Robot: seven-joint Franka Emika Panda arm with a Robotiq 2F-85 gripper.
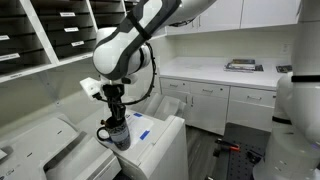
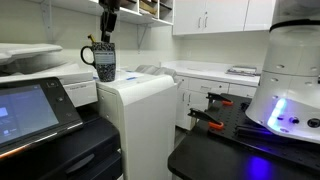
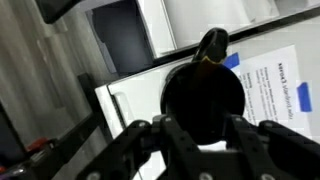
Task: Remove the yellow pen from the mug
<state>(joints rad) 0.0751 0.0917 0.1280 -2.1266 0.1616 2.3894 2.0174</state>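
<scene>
The dark mug (image 1: pixel 119 134) stands on top of a white cabinet (image 1: pixel 160 140), with its looped handle toward the side. It also shows in an exterior view (image 2: pixel 104 63) and in the wrist view (image 3: pixel 203 100), where it is a black round opening with the pen at the far side. My gripper (image 1: pixel 115 108) hangs straight above the mug, its fingers just over the rim (image 2: pixel 107 30). In the wrist view the gripper (image 3: pixel 200 135) is open, with one finger on each side of the opening. I can make out the yellow pen; the inside of the mug is dark.
A flat blue-and-white sheet (image 3: pixel 275 85) lies on the cabinet top beside the mug (image 1: pixel 140 125). A printer (image 2: pixel 40 70) stands next to the cabinet. Shelves (image 1: pixel 50 35) fill the wall behind. A counter (image 1: pixel 215 72) runs along the back.
</scene>
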